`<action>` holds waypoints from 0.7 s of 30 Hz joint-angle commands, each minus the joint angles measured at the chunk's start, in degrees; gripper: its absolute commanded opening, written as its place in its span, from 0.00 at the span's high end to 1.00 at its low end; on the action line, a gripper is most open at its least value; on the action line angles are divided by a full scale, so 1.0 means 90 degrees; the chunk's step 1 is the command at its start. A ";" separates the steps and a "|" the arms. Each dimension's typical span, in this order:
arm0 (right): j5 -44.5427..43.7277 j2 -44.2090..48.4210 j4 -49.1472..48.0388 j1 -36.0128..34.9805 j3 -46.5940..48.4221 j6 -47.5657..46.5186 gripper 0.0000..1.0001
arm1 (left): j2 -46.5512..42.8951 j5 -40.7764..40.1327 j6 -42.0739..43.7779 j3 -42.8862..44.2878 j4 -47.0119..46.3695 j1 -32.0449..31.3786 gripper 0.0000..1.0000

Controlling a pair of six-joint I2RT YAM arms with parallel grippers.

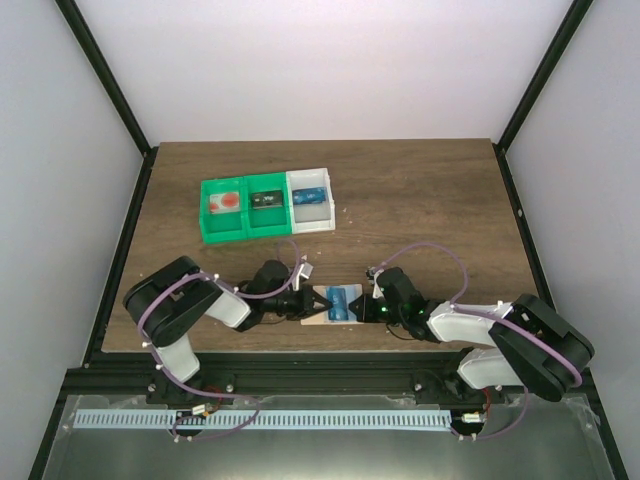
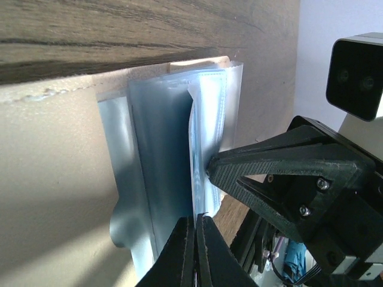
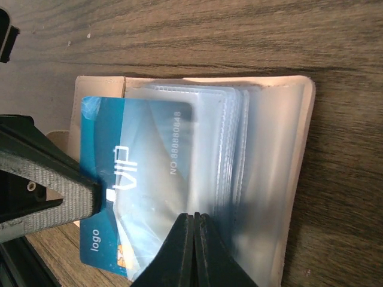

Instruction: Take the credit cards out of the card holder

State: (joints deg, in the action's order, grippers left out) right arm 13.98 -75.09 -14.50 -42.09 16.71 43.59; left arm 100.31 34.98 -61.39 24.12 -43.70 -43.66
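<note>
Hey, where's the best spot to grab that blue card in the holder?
Pinch the card by its bare end, the strip sticking out past the clear sleeves, across its flat faces, coming from the side where the left gripper is. The rest lies under plastic, so only that end offers a grip.

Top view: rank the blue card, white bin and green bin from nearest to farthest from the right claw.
1. Blue card, at the right claw.
2. White bin, toward the back.
3. Green bin, back and farther left.
</note>
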 commanded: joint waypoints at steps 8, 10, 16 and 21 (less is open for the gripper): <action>-0.0152 0.0022 0.0389 0.0033 -0.0061 -0.0053 1.00 | -0.1216 -0.0315 0.0512 -0.0545 0.1010 0.0279 1.00; -0.0165 0.0060 0.0399 0.0028 -0.0034 -0.0078 0.99 | -0.1401 -0.0322 0.0567 -0.0634 0.1213 0.0349 1.00; -0.0071 0.0230 0.0544 0.0028 0.0162 -0.0216 0.99 | -0.1957 -0.0319 0.0822 -0.0693 0.1730 0.0480 1.00; -0.0089 0.0837 0.1030 0.0040 0.0516 -0.0560 0.87 | -0.2661 -0.0062 0.1506 -0.0417 0.2544 0.0574 1.00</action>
State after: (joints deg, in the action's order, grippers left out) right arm 13.87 -71.72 -10.04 -42.06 17.34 41.78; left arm 80.90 32.58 -54.46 18.22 -27.40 -39.24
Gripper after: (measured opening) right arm 0.085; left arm 0.022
